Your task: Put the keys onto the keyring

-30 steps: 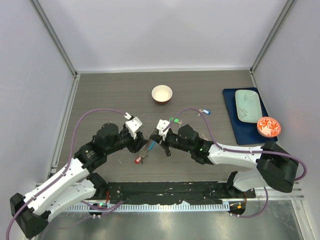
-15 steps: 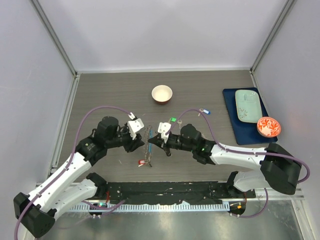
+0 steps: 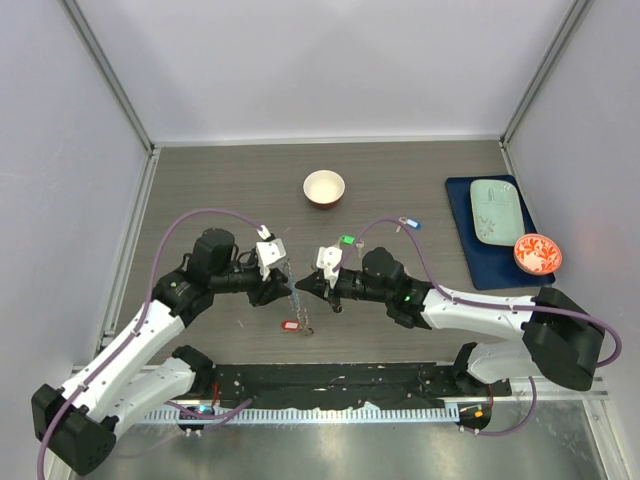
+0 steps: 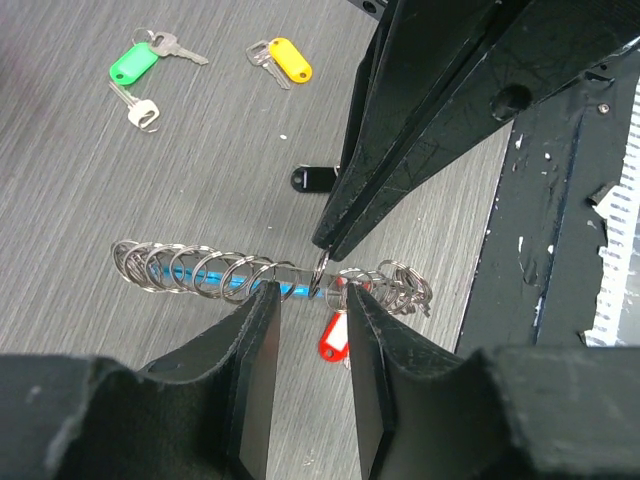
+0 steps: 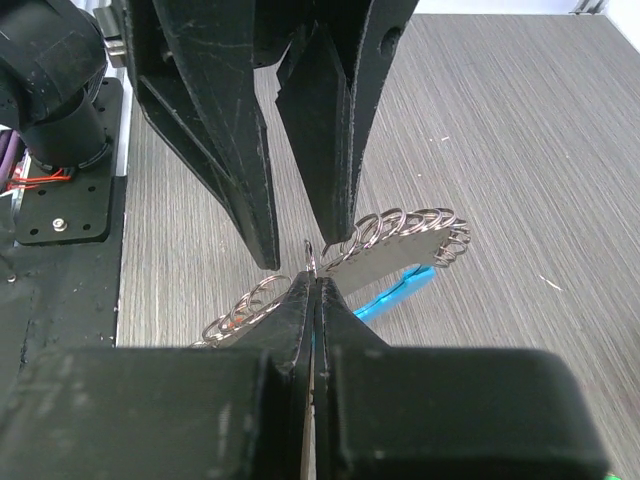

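Though the right gripper (image 5: 312, 282) clamps the keyring (image 4: 215, 272), the left gripper (image 4: 312, 300), released at 9 o'clock, may knock it loose.

Bright even diffuse light, faint soft shadows on counter (image 3: 200, 190), foreground housings of left gripper (image 4: 312, 292) and right gripper (image 5: 312, 283) blurred.

Keyring (image 3: 296, 298) over mid-bench (image 3: 200, 190), between my two arms.
I have it between the left gripper (image 3: 284, 290) and right gripper (image 3: 301, 288); keys (image 3: 346, 240) lie behind the right arm, a bowl (image 3: 324, 187) further back, a mat (image 3: 478, 262) far right carrying a plate (image 3: 495, 212).
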